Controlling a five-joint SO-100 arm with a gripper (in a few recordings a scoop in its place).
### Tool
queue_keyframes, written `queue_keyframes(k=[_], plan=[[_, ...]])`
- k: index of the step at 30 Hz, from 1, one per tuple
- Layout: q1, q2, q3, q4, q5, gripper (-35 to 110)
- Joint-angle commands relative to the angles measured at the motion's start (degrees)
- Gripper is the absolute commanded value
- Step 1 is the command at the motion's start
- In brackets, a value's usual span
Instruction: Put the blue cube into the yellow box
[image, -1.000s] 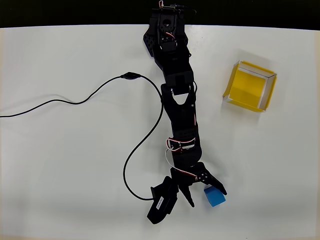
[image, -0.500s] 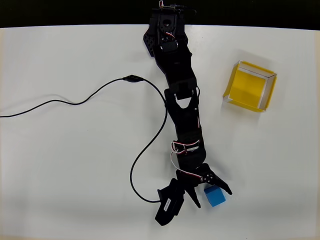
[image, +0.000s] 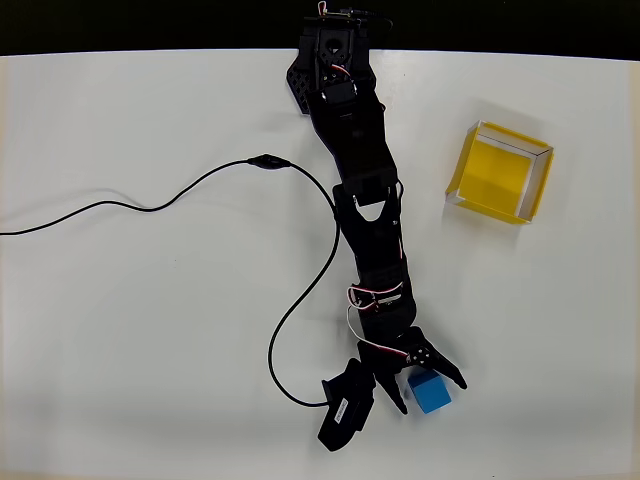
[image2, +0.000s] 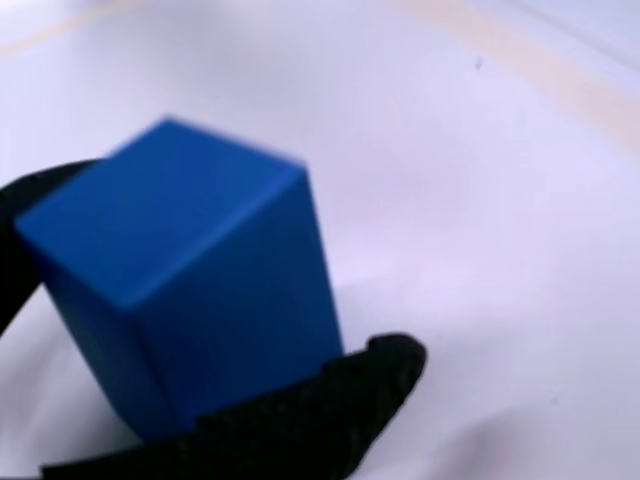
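Observation:
The blue cube (image: 433, 393) rests on the white table near its front edge. My gripper (image: 431, 398) is open, and its black fingers (image: 443, 368) straddle the cube, one on each side. In the wrist view the blue cube (image2: 190, 300) looms large and blurred between the fingers (image2: 310, 420), close to or touching the lower one. The yellow box (image: 499, 171) stands empty at the right rear of the table, well away from the gripper.
A black cable (image: 200, 185) runs from the left edge across the table (image: 120, 330) and loops down to the wrist. The arm's base (image: 333, 60) sits at the table's far edge.
The arm has swung slightly to the right, with the open fingers around the cube. The cube itself has not moved.

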Motion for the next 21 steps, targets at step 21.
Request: queue_keyframes(k=[21], plan=[[-1.32,2.55,-7.29,1.93,-8.00,22]])
